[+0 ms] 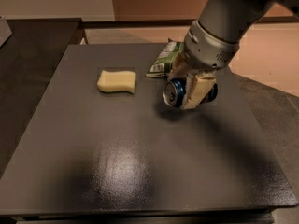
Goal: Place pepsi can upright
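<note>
The pepsi can [176, 93] is dark blue with a silver end that faces the camera. It lies on its side between the fingers of my gripper [189, 91], lifted a little above the dark table [117, 162]. The gripper is shut on the can, with one tan finger [198, 91] across its near side. The grey arm comes down from the upper right.
A green crinkled snack bag [164, 59] lies just behind the gripper, partly hidden by it. A pale yellow sponge [117, 81] lies on the table to the left. The table's right edge is near the arm, with floor beyond.
</note>
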{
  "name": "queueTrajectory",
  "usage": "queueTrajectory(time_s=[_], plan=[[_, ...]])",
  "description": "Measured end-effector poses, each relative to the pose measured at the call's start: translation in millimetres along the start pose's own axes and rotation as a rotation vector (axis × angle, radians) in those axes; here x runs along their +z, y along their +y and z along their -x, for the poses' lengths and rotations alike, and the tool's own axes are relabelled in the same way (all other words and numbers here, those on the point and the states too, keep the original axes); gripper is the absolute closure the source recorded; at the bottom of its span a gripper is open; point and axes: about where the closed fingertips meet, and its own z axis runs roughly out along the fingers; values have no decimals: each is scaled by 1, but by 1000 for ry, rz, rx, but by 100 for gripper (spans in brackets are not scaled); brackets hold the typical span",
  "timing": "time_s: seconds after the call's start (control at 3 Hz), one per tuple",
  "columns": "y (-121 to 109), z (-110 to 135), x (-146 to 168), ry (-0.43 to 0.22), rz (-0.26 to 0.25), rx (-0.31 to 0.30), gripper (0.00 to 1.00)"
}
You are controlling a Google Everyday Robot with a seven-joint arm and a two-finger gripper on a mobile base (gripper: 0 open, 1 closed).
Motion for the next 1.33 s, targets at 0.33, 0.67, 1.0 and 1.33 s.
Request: queueTrajectory(time_s=[0.33, 0.67, 1.0, 1.33], plan=[[-14, 20, -25, -164, -45, 15, 100], [-21, 42, -37, -354, -94, 70, 100], [-25, 62, -46, -516, -181, 140, 100], [-29, 70, -47, -642, -234, 210, 100]])
